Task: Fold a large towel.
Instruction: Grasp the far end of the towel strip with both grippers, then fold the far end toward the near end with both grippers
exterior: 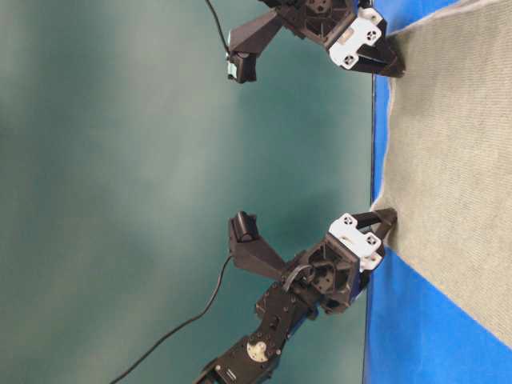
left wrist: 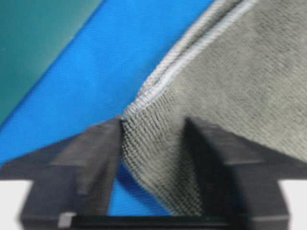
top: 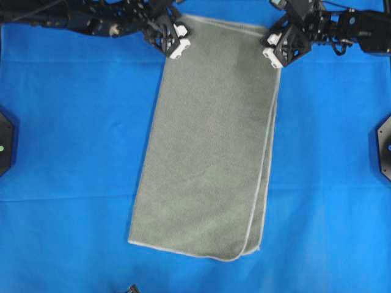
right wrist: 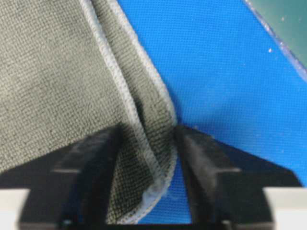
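The grey-green towel [top: 208, 152] lies flat on the blue cloth, doubled over, with two hemmed edges showing along its right side. My left gripper [top: 179, 41] is at its far left corner. In the left wrist view that gripper [left wrist: 152, 129] is open, and the towel [left wrist: 225, 72] corner rises between the fingers, touching the left one. My right gripper [top: 273, 54] is at the far right corner. In the right wrist view it [right wrist: 147, 132] is open around both layered hems of the towel [right wrist: 48, 72], with blue showing beside the right finger.
The blue cloth [top: 73, 134] covers the table on both sides of the towel. Black arm bases sit at the left edge [top: 5, 143] and the right edge [top: 385, 146]. Teal floor [exterior: 120, 200] lies beyond the table's far edge.
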